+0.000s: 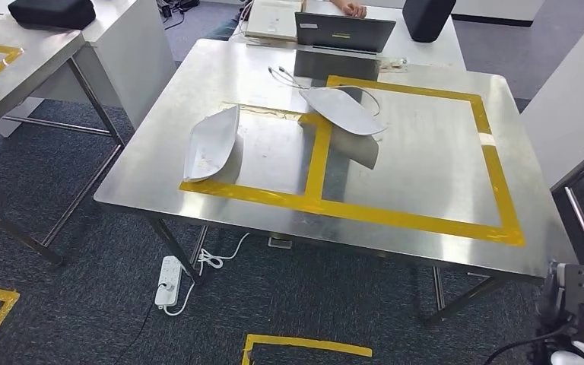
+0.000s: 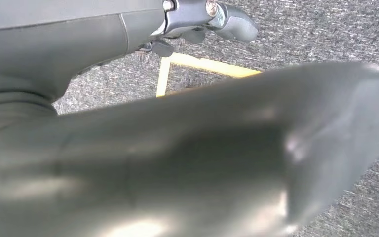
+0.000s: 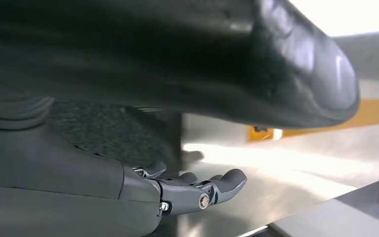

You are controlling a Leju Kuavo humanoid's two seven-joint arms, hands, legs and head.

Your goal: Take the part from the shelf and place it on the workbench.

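No readable text, labels, brands or numbers anywhere. Faint marks on near-left part (image 1: 211,144) on desk (image 1: 426,251), too small to read.

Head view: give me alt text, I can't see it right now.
Two pale curved parts lie on a steel workbench marked with yellow tape, one in the left taped rectangle, the other across the middle tape line. A laptop sits beyond; a power strip lies on the carpet below.

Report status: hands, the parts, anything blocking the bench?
Both hands empty: left hand, right hand, fingers loosely curled. Two silver parts on the workbench. White cable beside the far part.
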